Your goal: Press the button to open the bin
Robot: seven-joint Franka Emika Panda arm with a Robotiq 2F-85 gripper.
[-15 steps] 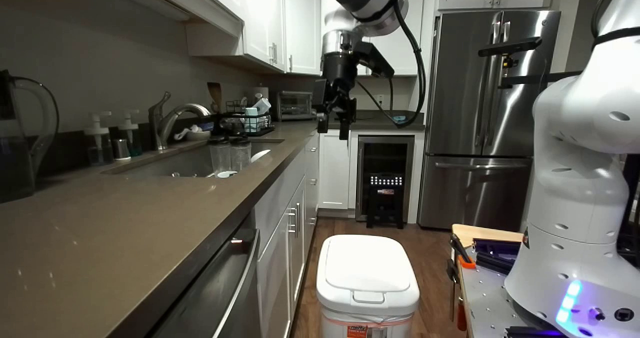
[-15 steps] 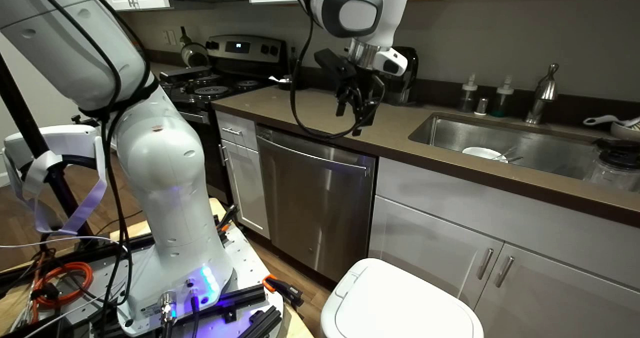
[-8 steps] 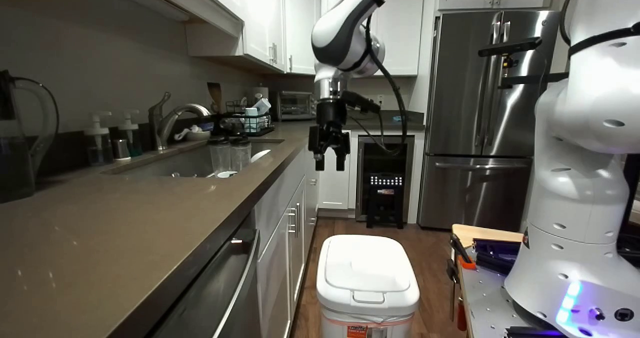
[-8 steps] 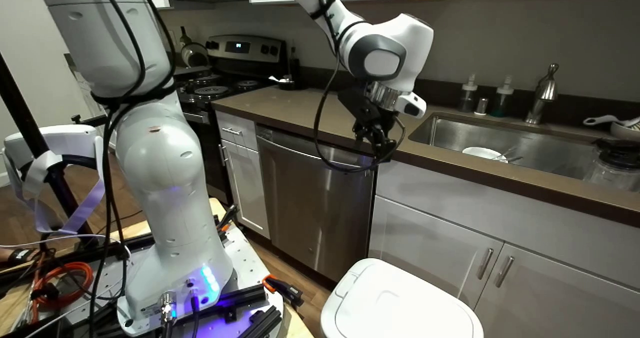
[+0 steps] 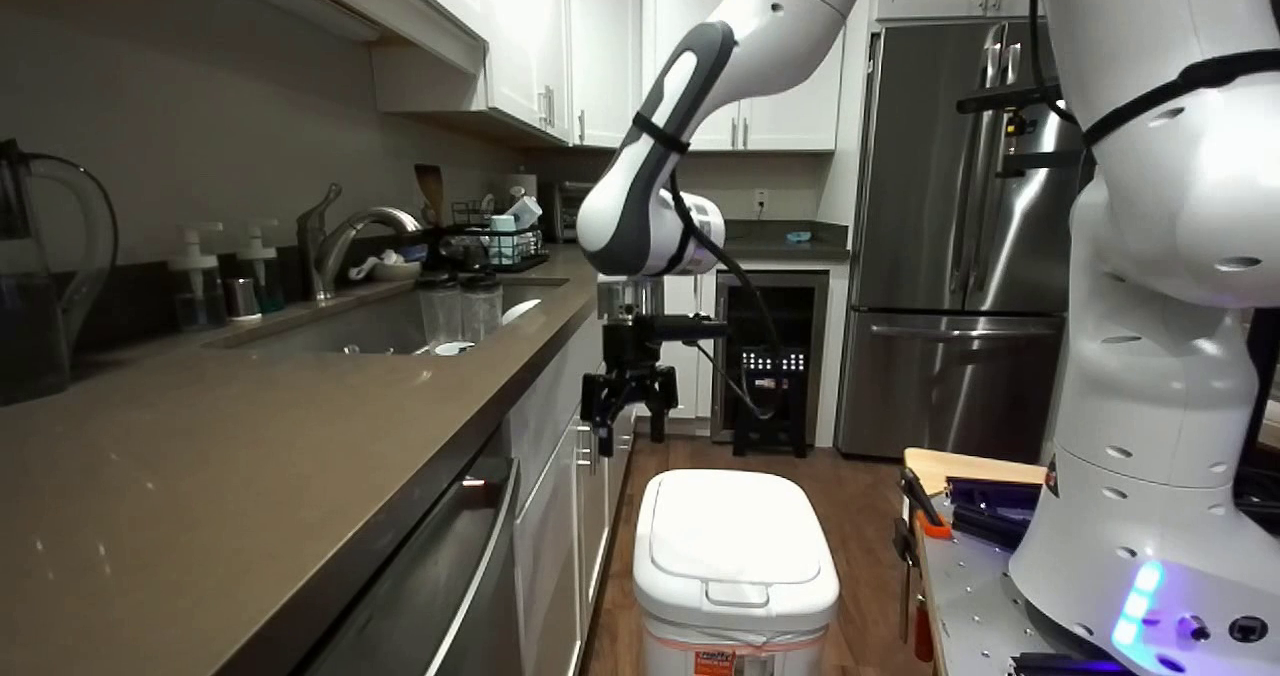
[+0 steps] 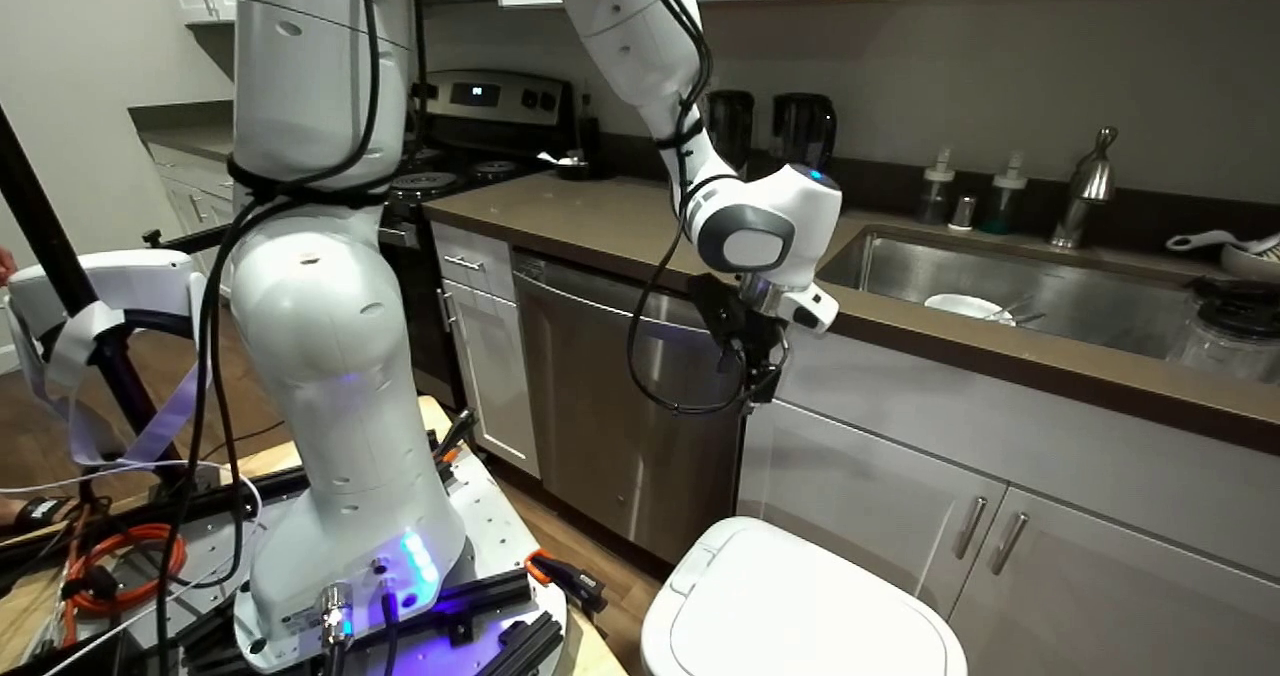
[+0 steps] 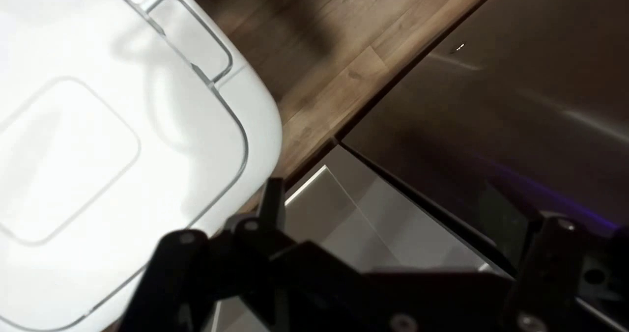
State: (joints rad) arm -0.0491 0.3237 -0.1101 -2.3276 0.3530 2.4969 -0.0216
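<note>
The white bin stands on the floor beside the cabinets; its lid [image 5: 735, 526] is shut. The lid also shows in an exterior view [image 6: 800, 606] and fills the left of the wrist view [image 7: 73, 155]. The rounded button [image 5: 737, 593] sits at the lid's edge, and shows at the top of the wrist view [image 7: 191, 37]. My black gripper [image 5: 631, 444] points down above the bin's height, toward the cabinet side, touching nothing. Its fingers [image 7: 393, 194] are wide apart and empty, with the cabinet front between them in the wrist view. The gripper [image 6: 755, 401] is partly hidden by its cable.
The brown countertop [image 5: 300, 406] and steel dishwasher [image 6: 630, 406] run beside the gripper. White cabinet doors [image 6: 870, 496] with handles stand behind the bin. The robot's worktable [image 5: 970, 586] with tools is across from the counter. A sink [image 6: 1000, 276] holds dishes.
My gripper has come down from above counter height to below the counter edge, staying on the cabinet side of the bin. Its fingers stay apart. The bin has not moved.
</note>
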